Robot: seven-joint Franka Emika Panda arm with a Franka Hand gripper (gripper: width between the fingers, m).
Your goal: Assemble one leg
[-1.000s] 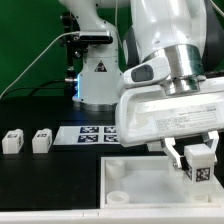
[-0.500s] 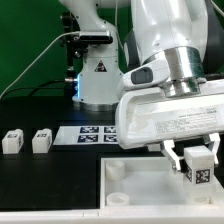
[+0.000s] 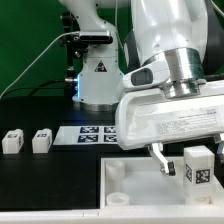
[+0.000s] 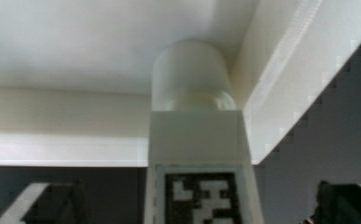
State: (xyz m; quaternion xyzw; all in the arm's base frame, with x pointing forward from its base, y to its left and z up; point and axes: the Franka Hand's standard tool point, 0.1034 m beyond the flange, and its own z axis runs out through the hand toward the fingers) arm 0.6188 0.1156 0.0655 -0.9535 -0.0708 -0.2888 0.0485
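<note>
A white leg (image 3: 198, 166) with a black-and-white tag stands upright at the large white square board's (image 3: 135, 185) corner on the exterior view's right. My gripper (image 3: 194, 160) straddles it with the jaws spread wide. One finger (image 3: 161, 161) stands clear of the leg on the exterior view's left; the other is at the picture's edge. In the wrist view the leg (image 4: 198, 140) runs down the middle onto the board (image 4: 70, 60), and the dark fingertips (image 4: 35, 203) sit far out on both sides of my gripper (image 4: 198, 205), apart from the leg.
Two more white legs (image 3: 12, 141) (image 3: 41, 140) lie on the black table at the exterior view's left. The marker board (image 3: 92, 133) lies behind the square board. The robot base (image 3: 98, 80) stands at the back.
The fingers were closed on the leg in the earlier frames. They have now spread apart and let go of it. The leg stays standing on the board.
</note>
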